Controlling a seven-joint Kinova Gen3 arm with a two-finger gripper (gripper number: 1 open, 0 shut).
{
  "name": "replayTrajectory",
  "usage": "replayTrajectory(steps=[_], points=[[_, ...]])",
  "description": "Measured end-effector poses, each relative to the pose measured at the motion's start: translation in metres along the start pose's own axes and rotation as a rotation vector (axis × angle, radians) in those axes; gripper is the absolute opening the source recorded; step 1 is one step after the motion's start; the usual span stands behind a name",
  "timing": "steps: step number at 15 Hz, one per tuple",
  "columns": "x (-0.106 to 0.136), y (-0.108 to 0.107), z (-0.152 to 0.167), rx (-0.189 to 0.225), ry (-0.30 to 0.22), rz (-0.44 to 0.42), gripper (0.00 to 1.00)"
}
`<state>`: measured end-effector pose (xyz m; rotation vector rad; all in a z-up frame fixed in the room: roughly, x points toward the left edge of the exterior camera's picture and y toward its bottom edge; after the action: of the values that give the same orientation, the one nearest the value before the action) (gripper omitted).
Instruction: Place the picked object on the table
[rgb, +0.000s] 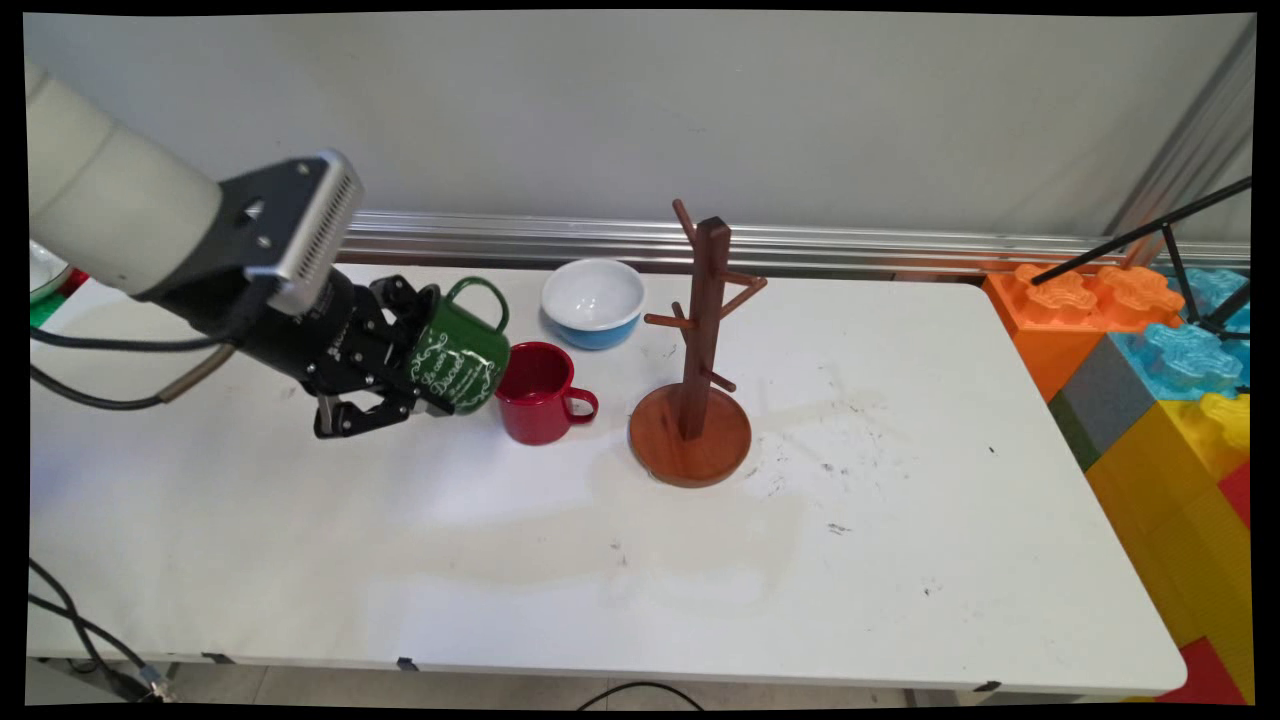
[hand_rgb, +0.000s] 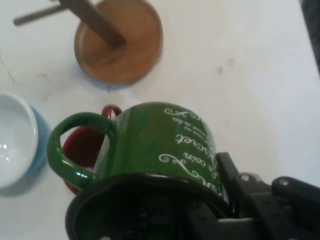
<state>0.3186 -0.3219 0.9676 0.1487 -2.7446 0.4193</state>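
Observation:
My gripper (rgb: 425, 352) is shut on the rim of a green mug (rgb: 465, 358) with white lettering. It holds the mug tilted on its side above the table, handle upward and base pointing right. In the hand view the green mug (hand_rgb: 155, 145) fills the centre, its rim against my gripper (hand_rgb: 217, 200), with one finger (hand_rgb: 235, 182) pressed on the outside wall. A red mug (rgb: 538, 393) stands upright on the table just right of it, very close; in the hand view the red mug (hand_rgb: 82, 150) shows partly behind the green handle.
A white bowl with a blue outside (rgb: 593, 300) sits behind the red mug. A wooden mug tree (rgb: 700, 350) on a round base stands to the right. Coloured foam blocks (rgb: 1150, 370) border the table's right end. A rail runs along the wall.

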Motion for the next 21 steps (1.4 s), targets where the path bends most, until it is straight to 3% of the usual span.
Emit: replayTrajectory(steps=[10, 21], points=[[0.002, -0.002, 0.055, -0.065, -0.165, 0.099, 0.00], [0.013, 0.010, 0.129, -0.115, -0.244, 0.198, 0.00]])
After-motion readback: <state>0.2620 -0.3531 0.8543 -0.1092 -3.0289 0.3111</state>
